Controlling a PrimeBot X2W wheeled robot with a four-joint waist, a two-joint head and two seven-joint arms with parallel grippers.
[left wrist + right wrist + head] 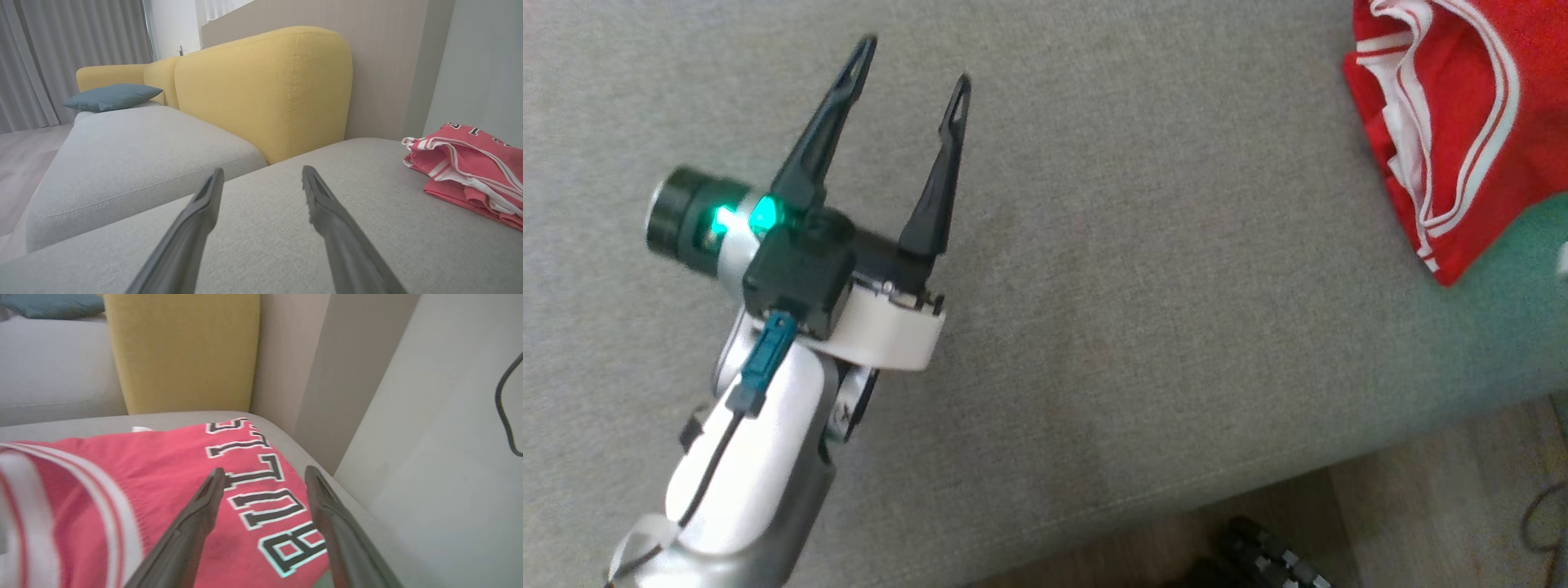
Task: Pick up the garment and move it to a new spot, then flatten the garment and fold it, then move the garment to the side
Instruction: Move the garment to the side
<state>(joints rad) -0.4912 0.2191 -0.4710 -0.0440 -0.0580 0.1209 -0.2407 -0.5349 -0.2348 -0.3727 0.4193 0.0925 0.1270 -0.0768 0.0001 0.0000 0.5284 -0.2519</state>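
1. Right jaws: wide open, empty, tips low over the garment (122, 477), above its lettering.
2. Left jaws: wide open, empty, over bare sofa seat (1135, 286), well left.
3. Garment: loosely folded, at the seat's far right end, by the edge.
4. Risk: my right tip snags cloth when lifting and drags it off.

Red striped garment (1462, 106), folded, on grey cushion (1135, 286)

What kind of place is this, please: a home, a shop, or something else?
Probably a living room in a home. A sofa with grey seat cushions and a yellow backrest stands there, a blue pillow lies on it, and long grey curtains hang behind.
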